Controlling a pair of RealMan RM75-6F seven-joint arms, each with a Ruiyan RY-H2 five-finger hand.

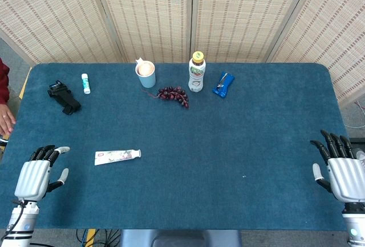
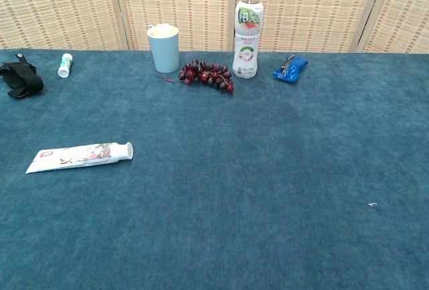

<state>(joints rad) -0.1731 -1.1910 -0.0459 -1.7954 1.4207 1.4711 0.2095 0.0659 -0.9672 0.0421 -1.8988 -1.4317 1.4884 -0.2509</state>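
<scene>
The left hand [image 1: 40,173] hovers above the near left edge of the table [image 1: 228,144], its ribbed white back facing up and its dark fingers [image 1: 47,153] spread a little, holding nothing. The thing nearest to it is a flat white tube [image 1: 117,156] with a round cap and a printed flowery label, lying on its side just to the hand's right but apart from it; in the chest view the tube [image 2: 79,155] lies with its crimped end to the left.

The right hand [image 1: 341,170] hovers above the near right edge, fingers apart and pointing up the table, also empty and well apart from every object.

The table is covered in a fuzzy dark teal cloth with rounded corners. Along the far side stand a pale blue paper cup [image 1: 146,74] with something cream-coloured inside, a bunch of glossy dark red grapes [image 1: 174,94] just beside it, and a clear plastic bottle [image 1: 197,72] with a yellow cap and a green-and-white label, upright next to the grapes. A crinkled blue wrapper [image 1: 223,84] lies to the right of the bottle. At the far left are a small white cylinder [image 1: 85,83] with a green cap and a black strap-like thing [image 1: 63,97]. Woven straw-coloured screens [image 1: 171,13] stand behind the table.
</scene>
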